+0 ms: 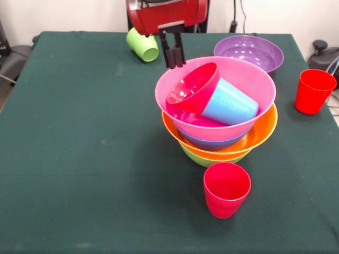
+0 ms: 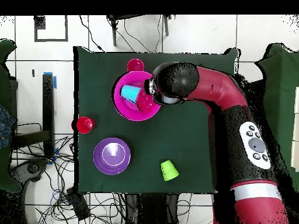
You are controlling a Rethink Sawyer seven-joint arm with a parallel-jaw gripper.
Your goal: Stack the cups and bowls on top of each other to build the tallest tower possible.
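Green-clothed worktop [image 1: 79, 132] is carrying the lot. Near the middle the tower [image 1: 217, 143] is standing: lime green bowl [image 1: 204, 159] at the bottom, orange bowl [image 1: 254, 138] above it, blue bowl [image 1: 212, 143] peeking out next, pink bowl [image 1: 249, 79] on top and widest. Inside the pink bowl a small red bowl [image 1: 193, 87] is leaning on its side, mouth facing left and near, and a sky blue cup [image 1: 229, 103] is lying tipped against it, touching it on its right. The pincer [image 1: 173, 50] is hanging just behind the pink bowl's far left rim, its two dark fingers [image 1: 168, 52] sitting close together with nothing between them. One red cup [image 1: 226, 189] is standing upright just in front of the tower, near side. A second red cup [image 1: 312, 91] is standing upright well off to the right, near the worktop's edge. The purple bowl [image 1: 249, 52] is resting upright at the far right, apart from the tower. The lime green cup [image 1: 143, 45] is lying on its side at the far edge, left of the pincer, partly under the red arm [image 1: 167, 13]. From overhead the arm is covering the side of the tower nearest the robot's base.
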